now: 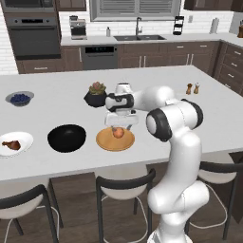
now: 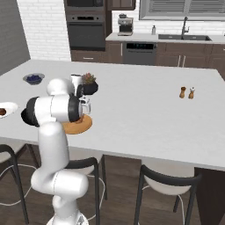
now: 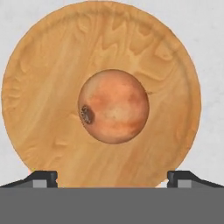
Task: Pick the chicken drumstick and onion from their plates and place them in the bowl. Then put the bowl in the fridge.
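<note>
Smooth pale-grey island counter is carrying a flat round wooden plate with the onion, a smooth orange-tan ball, sitting at its centre. Directly above, the gripper is hanging wide open, holding nothing. Just left are sitting the glossy black bowl and the reddish-brown chicken drumstick on a white plate.

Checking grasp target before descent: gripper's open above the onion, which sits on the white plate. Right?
Not quite. The onion sits on the wooden plate, as the hand view shows; the white plate holds the chicken drumstick. The gripper is indeed open above the onion.
</note>
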{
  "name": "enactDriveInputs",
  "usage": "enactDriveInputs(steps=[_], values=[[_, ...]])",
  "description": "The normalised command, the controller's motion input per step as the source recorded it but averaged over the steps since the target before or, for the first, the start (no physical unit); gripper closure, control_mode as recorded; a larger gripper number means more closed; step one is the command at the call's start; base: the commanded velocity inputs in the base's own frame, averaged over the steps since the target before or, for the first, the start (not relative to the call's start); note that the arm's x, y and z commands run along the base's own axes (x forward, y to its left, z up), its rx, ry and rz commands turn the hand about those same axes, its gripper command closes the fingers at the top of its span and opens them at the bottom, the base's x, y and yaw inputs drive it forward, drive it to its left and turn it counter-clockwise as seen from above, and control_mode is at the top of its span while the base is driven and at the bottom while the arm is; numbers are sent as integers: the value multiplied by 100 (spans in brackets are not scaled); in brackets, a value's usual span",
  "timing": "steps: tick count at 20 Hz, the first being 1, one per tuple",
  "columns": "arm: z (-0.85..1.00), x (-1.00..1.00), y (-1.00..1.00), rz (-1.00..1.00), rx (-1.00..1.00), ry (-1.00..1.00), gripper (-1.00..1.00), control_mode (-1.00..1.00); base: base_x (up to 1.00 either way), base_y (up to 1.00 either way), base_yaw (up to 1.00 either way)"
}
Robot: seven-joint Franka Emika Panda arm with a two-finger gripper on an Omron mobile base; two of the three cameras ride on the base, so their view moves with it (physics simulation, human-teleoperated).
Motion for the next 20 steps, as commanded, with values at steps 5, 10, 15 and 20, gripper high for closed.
enactDriveInputs(steps=[5, 10, 15, 20], values=[[-45, 44, 3, -1, 0, -1, -100, -100, 0, 0, 0], [-22, 45, 4, -3, 0, -2, -100, -100, 0, 0, 0], [-16, -16, 3, -1, 0, 1, -100, -100, 0, 0, 0], [0, -9, 1, -3, 0, 0, -100, -100, 0, 0, 0]])
